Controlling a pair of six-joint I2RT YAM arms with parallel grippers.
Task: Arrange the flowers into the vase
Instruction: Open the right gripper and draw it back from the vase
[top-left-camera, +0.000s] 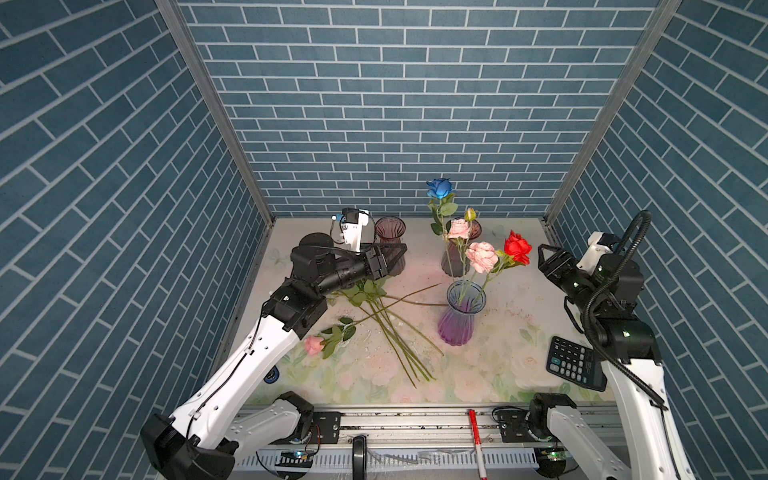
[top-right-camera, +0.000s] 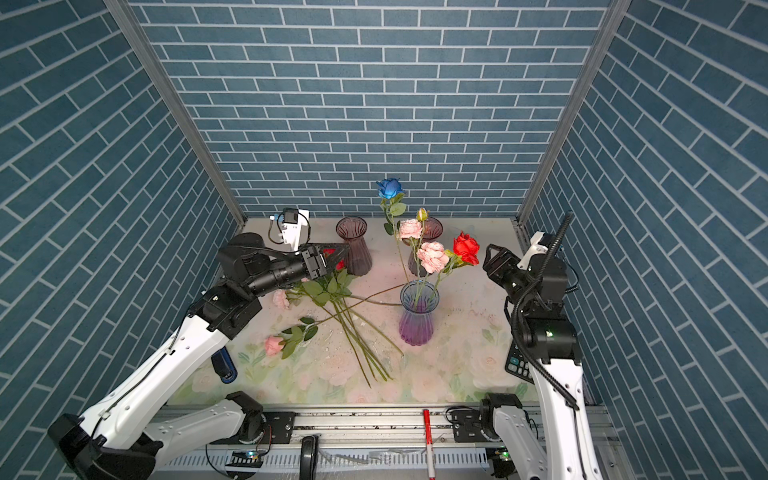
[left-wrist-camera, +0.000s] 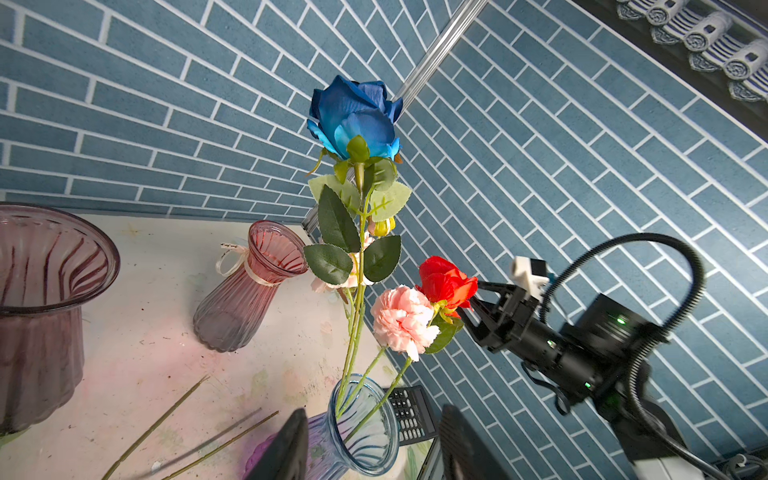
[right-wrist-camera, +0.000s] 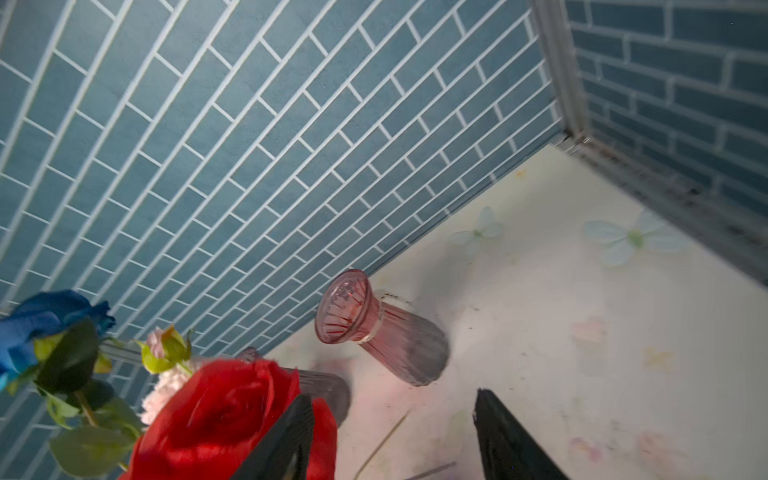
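Observation:
The blue-to-purple glass vase (top-left-camera: 460, 320) (top-right-camera: 415, 322) (left-wrist-camera: 365, 432) stands mid-table. It holds a blue rose (top-left-camera: 440, 188) (left-wrist-camera: 355, 116), a pink peony (top-left-camera: 482, 256) (left-wrist-camera: 401, 318) and a red rose (top-left-camera: 517, 247) (right-wrist-camera: 224, 415). More flowers (top-left-camera: 386, 316) lie in a heap on the table to its left, with a pink rose (top-left-camera: 313, 345) nearest the front. My left gripper (top-left-camera: 397, 259) (left-wrist-camera: 374, 449) hovers open above the heap's blooms, holding nothing. My right gripper (top-left-camera: 541, 257) (right-wrist-camera: 395, 440) is open just right of the red rose, also holding nothing.
Two empty dark pink glass vases stand at the back, one (top-left-camera: 390, 245) right behind my left gripper, the other (top-left-camera: 457, 257) behind the blooms. A black calculator (top-left-camera: 575, 368) lies front right under my right arm. A red and white pen (top-left-camera: 476, 440) rests on the front rail.

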